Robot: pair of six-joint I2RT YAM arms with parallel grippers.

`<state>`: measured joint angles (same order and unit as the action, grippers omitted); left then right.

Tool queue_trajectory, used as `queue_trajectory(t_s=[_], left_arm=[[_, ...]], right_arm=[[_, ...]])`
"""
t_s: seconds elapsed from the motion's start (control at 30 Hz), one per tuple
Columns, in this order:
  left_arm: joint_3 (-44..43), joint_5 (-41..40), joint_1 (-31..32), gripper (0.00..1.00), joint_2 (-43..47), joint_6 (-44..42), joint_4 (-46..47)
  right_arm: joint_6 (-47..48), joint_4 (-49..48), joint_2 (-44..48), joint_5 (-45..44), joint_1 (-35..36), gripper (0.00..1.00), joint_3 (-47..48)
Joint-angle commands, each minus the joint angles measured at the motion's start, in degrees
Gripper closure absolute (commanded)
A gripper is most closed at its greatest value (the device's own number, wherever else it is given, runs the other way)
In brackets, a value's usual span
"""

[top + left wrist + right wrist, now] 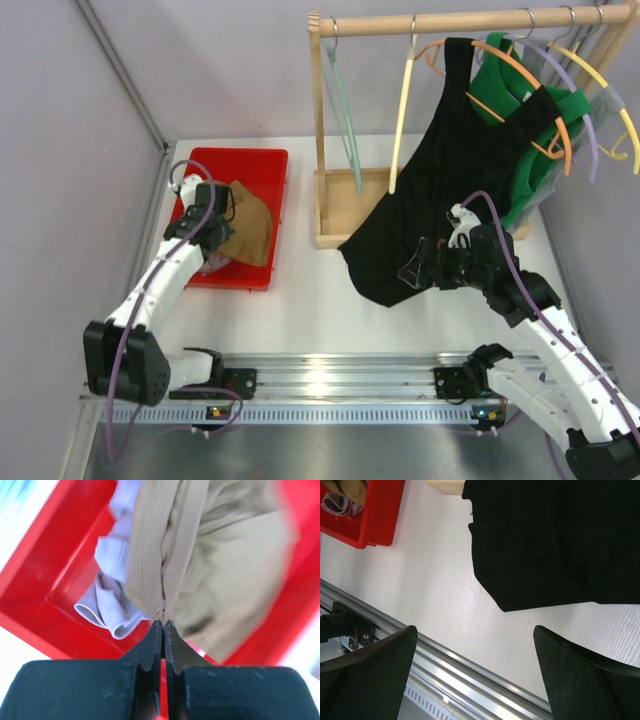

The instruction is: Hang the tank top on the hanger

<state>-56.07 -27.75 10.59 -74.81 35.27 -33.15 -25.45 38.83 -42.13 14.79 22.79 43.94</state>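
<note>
The tan-brown tank top point(250, 225) lies bunched in the red tray point(235, 160). My left gripper point(218, 207) is over the tray and shut on a ribbed edge of the tank top point(225, 570). In the left wrist view the closed gripper point(164, 624) pinches the fabric at its tips. The cream-white hanger point(402, 120) hangs by its hook from the wooden rail at the back. My right gripper point(420, 262) is open and empty, just below the hem of the black garment point(450, 180). In the right wrist view the gripper point(475, 628) has its jaws wide apart above bare table.
A small mauve-grey cloth point(112, 580) lies under the tank top in the tray. On the rail hang a pale green hanger point(345, 110), an orange hanger point(520, 80) carrying the black garment, and a green garment point(540, 110). The rack's wooden base point(335, 215) stands mid-table. A metal rail point(330, 375) runs along the near edge.
</note>
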Motion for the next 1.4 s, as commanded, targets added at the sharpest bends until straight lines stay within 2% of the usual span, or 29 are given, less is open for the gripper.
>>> queue_trajectory(t_s=[0.0,0.13,0.17,0.4,0.57,0.77,0.9,1.0,1.13,1.27,1.37], left_arm=[[-5.36,6.62,0.48,1.0,8.7,-3.53,-2.88],[-9.66,10.6,3.81,1.0,15.11,-5.73,-4.91],[-11.67,10.43,6.26,1.0,15.82,-6.43,-5.08],[-23.28,5.35,18.84,1.0,18.99,-9.78,-6.84],[-32.76,2.44,25.96,1.0,16.71,-12.32,-7.72],[-38.57,3.48,30.27,1.0,15.83,-12.42,-8.6],[-45.51,7.61,30.54,1.0,14.43,-12.68,-11.93],[-51.49,14.46,30.72,1.0,11.18,-12.68,-15.36],[-48.44,20.01,32.12,1.0,10.47,-9.17,-14.42],[-40.89,11.6,40.1,1.0,11.87,-7.15,-10.46],[-39.99,8.33,44.5,1.0,11.35,-6.61,-8.7]], right_arm=[[1.11,-1.74,-0.06,-0.72,0.94,0.0,1.85],[1.11,-2.26,-0.58,-1.43,0.86,0.0,3.07],[1.11,-2.18,-0.67,-1.51,0.86,0.0,3.34],[1.02,-2.88,-1.55,-2.13,0.94,0.0,6.41],[-0.12,-8.14,-0.68,3.4,0.94,0.0,5.9],[-5.74,-19.92,-1.46,5.35,3.13,0.0,0.54],[-7.07,-21.95,-2.34,-1.85,11.55,0.0,-0.53],[-7.24,-20.99,-1.91,-7.04,15.35,0.0,-0.52],[-8.64,-22.04,0.73,-8.02,16.5,0.0,-2.19],[-13.21,-27.04,3.28,-9.15,20.0,0.0,-6.14],[-18.13,-32.58,3.02,-12.4,23.17,0.0,-9.57]])
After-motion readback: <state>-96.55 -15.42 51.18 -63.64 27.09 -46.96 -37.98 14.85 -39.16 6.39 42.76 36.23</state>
